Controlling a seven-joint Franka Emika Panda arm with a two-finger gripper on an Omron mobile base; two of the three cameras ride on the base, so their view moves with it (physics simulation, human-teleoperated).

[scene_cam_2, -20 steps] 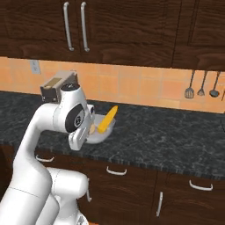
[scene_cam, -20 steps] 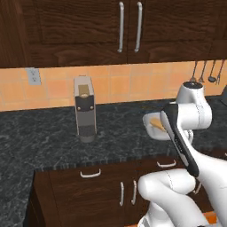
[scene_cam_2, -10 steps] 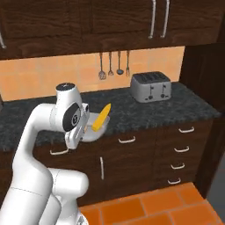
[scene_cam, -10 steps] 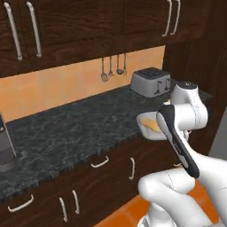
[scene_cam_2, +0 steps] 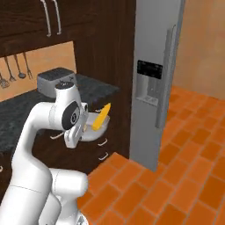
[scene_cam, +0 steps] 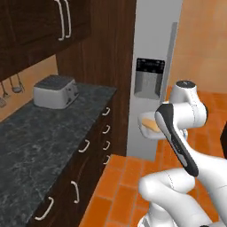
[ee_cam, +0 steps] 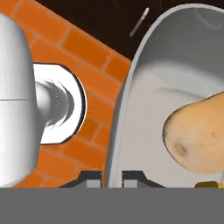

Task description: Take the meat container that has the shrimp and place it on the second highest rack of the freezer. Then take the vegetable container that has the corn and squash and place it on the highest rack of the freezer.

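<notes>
The hand (ee_cam: 112, 177) is clenched on the rim of the vegetable container (ee_cam: 144, 109), holding the squash (ee_cam: 199, 135) and corn (scene_cam_2: 101, 117) in the air before the freezer (scene_cam_2: 158, 79). Step 2 seems underway; next, its open door must be rounded to reach the highest rack.

Tall grey double-door freezer (scene_cam_2: 159, 83) stood right of dark-fronted black stone counter (scene_cam: 40, 146). Silver toaster (scene_cam: 55, 91) sat on counter. Pale butternut squash (ee_cam: 197, 135) lay inside shallow grey container (ee_cam: 144, 109), beside yellow corn cob (scene_cam_2: 101, 117).
</notes>
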